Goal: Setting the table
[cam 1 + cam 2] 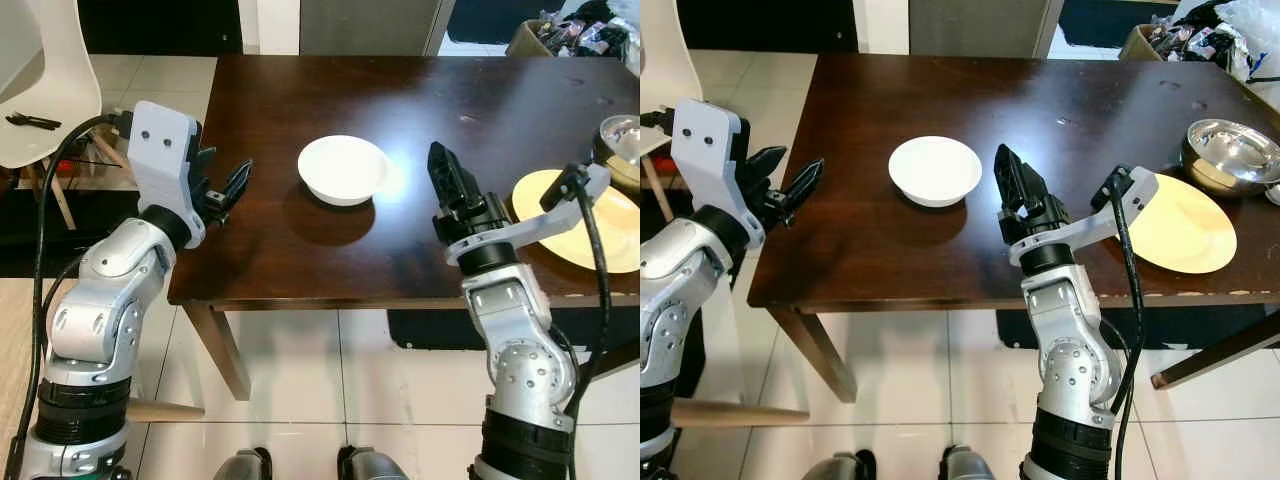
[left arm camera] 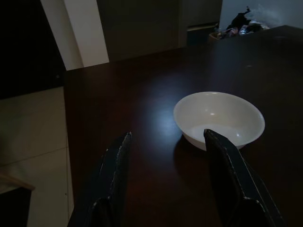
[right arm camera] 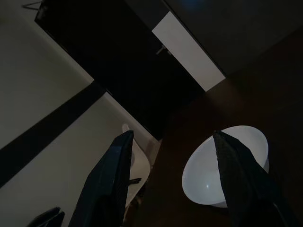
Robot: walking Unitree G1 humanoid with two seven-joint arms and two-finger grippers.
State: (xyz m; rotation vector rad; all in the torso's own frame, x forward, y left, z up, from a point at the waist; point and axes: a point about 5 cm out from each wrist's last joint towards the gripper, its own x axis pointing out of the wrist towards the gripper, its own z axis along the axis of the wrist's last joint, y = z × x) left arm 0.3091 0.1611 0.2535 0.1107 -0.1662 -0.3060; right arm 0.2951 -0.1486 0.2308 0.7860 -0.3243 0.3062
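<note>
A white bowl (image 1: 342,168) stands empty near the middle of the dark wooden table (image 1: 480,90). A yellow plate (image 1: 1185,225) lies at the table's right front, with a steel bowl (image 1: 1230,150) just behind it. My left gripper (image 1: 225,178) hovers open over the table's left edge, pointing at the white bowl from a short distance. My right gripper (image 1: 442,165) is open above the table just right of the white bowl, between it and the plate. Both wrist views look past spread fingers at the white bowl (image 2: 218,118), and nothing is held.
A white chair (image 1: 50,70) stands left of the table, with black utensils (image 1: 30,121) lying on its seat. A box of clutter (image 1: 570,35) sits beyond the table's far right corner. The floor around is pale tile.
</note>
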